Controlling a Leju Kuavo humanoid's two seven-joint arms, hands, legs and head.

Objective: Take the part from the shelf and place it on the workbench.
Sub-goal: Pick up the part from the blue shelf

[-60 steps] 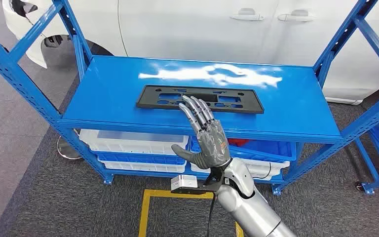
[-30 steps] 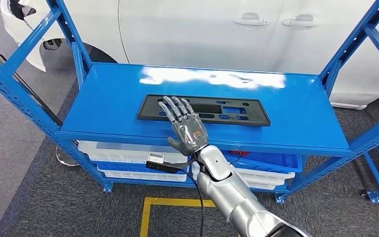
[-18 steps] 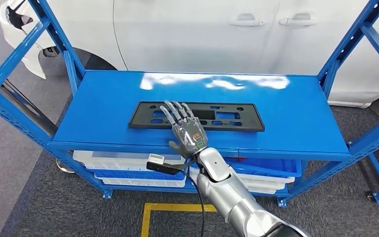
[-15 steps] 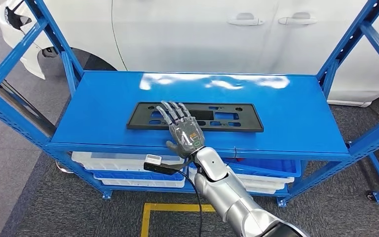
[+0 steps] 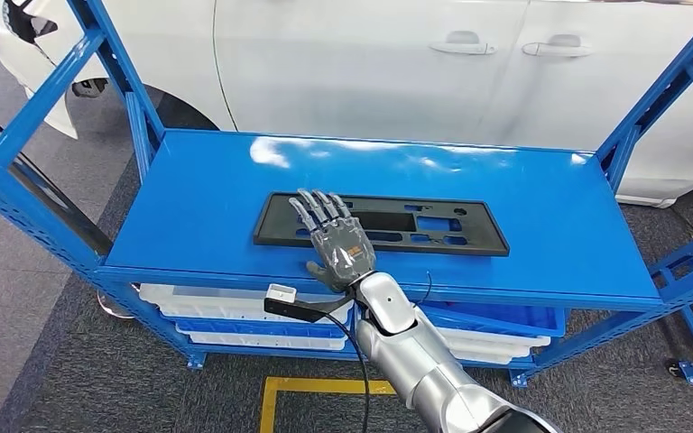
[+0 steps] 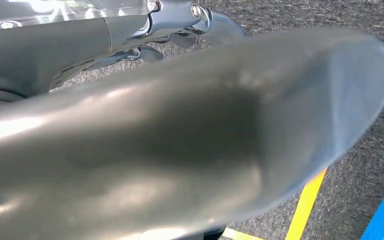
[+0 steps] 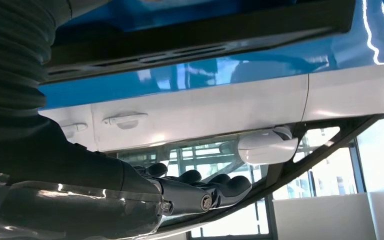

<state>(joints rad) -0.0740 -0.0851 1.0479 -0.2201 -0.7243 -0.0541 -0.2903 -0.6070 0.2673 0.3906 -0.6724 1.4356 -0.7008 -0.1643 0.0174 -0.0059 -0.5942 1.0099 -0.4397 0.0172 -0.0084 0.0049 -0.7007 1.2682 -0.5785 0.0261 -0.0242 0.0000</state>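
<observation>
Car workshop: white car (image 5: pixel 433 72), blue shelving (image 5: pixel 595 262)

The right hand (image 5: pixel 341 245) covers part of the black part (image 5: pixel 433 223); whether its fingers (image 5: pixel 318 209) touch is unclear.

The silver right arm reaches up and forward from below, its right hand (image 5: pixel 340 244) flat, back upward, fingers (image 5: pixel 318 209) straight and slightly spread (thumb out to the side), while the left hand (image 6: pixel 180 150) hangs low.
</observation>
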